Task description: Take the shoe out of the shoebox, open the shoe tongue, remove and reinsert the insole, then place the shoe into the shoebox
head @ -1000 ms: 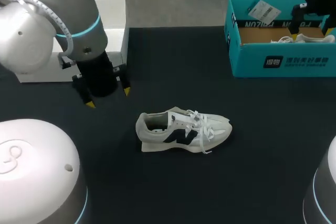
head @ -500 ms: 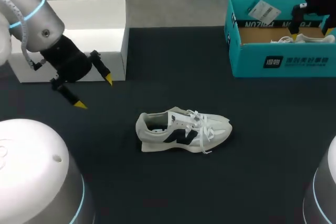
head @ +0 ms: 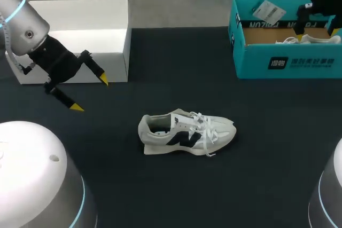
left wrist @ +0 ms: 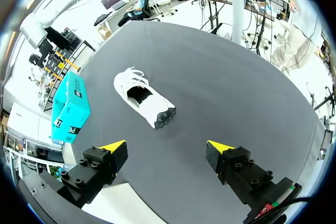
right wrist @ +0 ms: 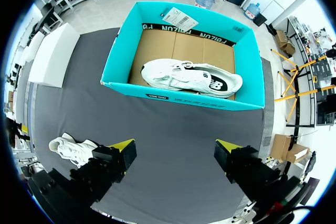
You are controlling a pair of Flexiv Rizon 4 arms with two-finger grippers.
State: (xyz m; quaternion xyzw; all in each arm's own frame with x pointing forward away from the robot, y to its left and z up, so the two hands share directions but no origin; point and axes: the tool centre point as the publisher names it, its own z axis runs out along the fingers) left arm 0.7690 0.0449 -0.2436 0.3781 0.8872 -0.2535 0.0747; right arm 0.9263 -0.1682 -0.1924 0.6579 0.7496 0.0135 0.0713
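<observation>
Overhead, a dark, matte table (head: 176, 62) fills the scene, its surface plain and unpatterned from edge to edge.

At far left stands a white box (head: 91, 20), rectangular, resting on the table's far-left part. Just in front of its near wall hangs the left gripper (head: 90, 94), tilted, its two yellow-tipped fingers spread wide with nothing between them. It is above bare tabletop, well apart from the shoe.

Near the table's middle lies the shoe (head: 187, 133), white with a dark mark on its near side. It rests upright on its sole, heel to the left and toe to the right, with its laces loose over the tongue. Nothing touches it.

At far right sits the shoebox (head: 288, 62), teal outside and cardboard-brown inside, open at the top. A white label (head: 265, 10) lies against its far wall near the left corner. Inside, along the near wall, a second white shoe (right wrist: 191, 77) rests upright on its sole, toe to the left. The right gripper (head: 316, 34) hovers above the box's open top, fingers likewise spread and empty, touching neither the second shoe nor the box walls.
</observation>
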